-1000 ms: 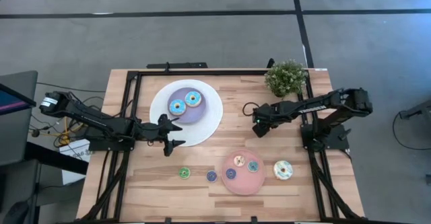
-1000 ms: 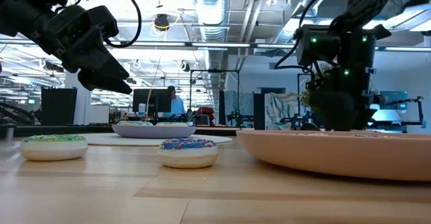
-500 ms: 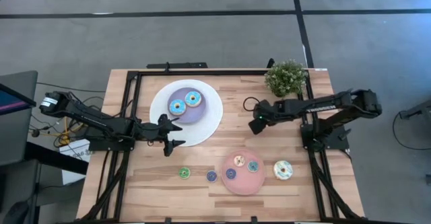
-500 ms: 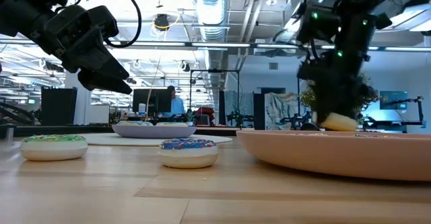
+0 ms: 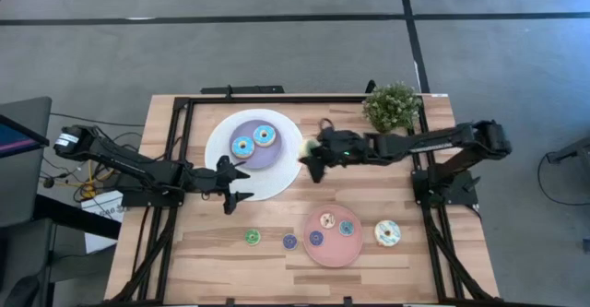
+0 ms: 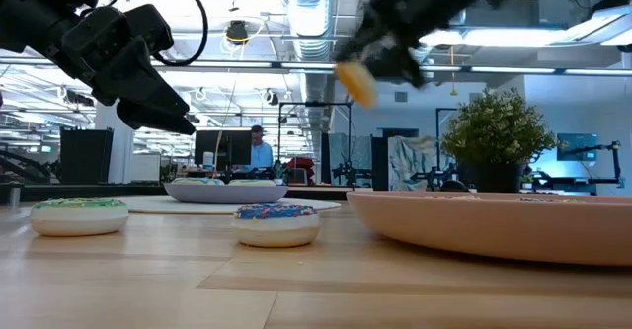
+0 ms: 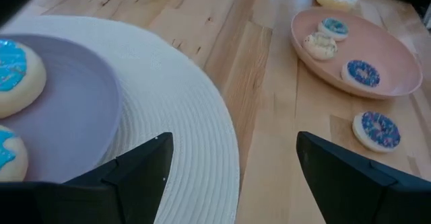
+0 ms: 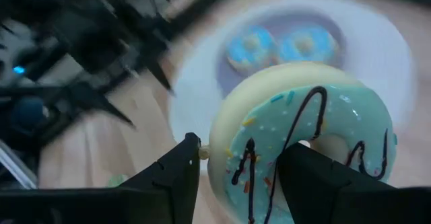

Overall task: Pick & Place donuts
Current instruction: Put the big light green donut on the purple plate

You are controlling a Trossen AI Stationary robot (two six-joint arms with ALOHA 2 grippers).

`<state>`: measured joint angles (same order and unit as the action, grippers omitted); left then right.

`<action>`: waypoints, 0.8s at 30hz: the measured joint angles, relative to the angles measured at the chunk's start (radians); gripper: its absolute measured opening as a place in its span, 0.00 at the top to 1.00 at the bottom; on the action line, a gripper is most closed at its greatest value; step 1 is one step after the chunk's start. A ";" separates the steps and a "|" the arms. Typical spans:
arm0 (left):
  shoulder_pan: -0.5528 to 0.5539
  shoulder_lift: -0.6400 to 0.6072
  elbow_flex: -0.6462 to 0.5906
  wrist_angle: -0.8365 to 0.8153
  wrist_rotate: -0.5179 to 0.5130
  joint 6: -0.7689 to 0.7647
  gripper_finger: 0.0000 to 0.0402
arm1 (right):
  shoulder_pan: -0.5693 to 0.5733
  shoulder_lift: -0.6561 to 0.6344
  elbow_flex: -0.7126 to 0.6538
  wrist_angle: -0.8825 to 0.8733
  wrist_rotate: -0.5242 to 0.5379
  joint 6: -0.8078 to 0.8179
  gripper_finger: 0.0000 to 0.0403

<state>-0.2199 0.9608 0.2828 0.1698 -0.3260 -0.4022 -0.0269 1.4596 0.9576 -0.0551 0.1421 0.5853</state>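
Observation:
My right gripper (image 5: 312, 156) is shut on a large cream donut with mint-green icing and dark drizzle (image 8: 296, 143), held in the air (image 6: 355, 80) beside the white plate's right edge. My left gripper (image 5: 235, 183) is open and hovers over that plate's near rim (image 7: 202, 150). Two blue-iced donuts (image 5: 242, 146) (image 5: 264, 135) lie on the lilac plate (image 5: 253, 156), which rests on the white plate (image 5: 286, 171). Three mini donuts lie in the pink plate (image 5: 324, 254). A cream donut (image 5: 387, 232), a green mini (image 5: 252, 236) and a purple mini (image 5: 289, 241) lie on the table. My right gripper pinches one side of the donut's ring between its two fingers. One finger (image 8: 176, 180) is on the outer rim (image 8: 214, 158); the other (image 8: 323, 183) is by the hole. The donut is lifted clear and tilted, its icing toward the wrist camera.
A potted plant (image 5: 392, 106) stands at the far right of the table. A black frame (image 5: 277, 98) runs along the table's edges. Bare wood lies between the white plate and the pink plate (image 5: 277, 210).
My right gripper has risen from the table with the mint-iced donut and swung toward the table's left, from near the plant side to the white plate's right edge. The donut has gone from table height to well above it. The left arm has kept still.

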 joint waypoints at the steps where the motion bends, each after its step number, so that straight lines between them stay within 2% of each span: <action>1: 0.000 -0.001 0.001 -0.003 0.000 0.000 0.23 | -0.001 0.038 0.047 0.014 -0.002 -0.025 0.57; 6: -0.002 -0.045 0.001 -0.046 0.000 0.003 0.23 | -0.014 0.250 0.269 -0.005 -0.063 -0.134 0.57; 12: -0.035 -0.125 0.001 -0.106 -0.046 0.027 0.23 | -0.049 0.511 0.588 -0.202 -0.076 -0.234 0.57; 16: -0.074 -0.194 0.001 -0.166 -0.084 0.027 0.23 | -0.073 0.671 0.779 -0.268 -0.075 -0.281 0.57; 24: -0.162 -0.296 0.001 -0.270 -0.190 0.005 0.23 | -0.108 0.912 1.038 -0.407 -0.074 -0.298 0.57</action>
<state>-0.3824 0.6648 0.2836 -0.0998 -0.5155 -0.3974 -0.1349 2.3720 1.9960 -0.4623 0.0685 0.2869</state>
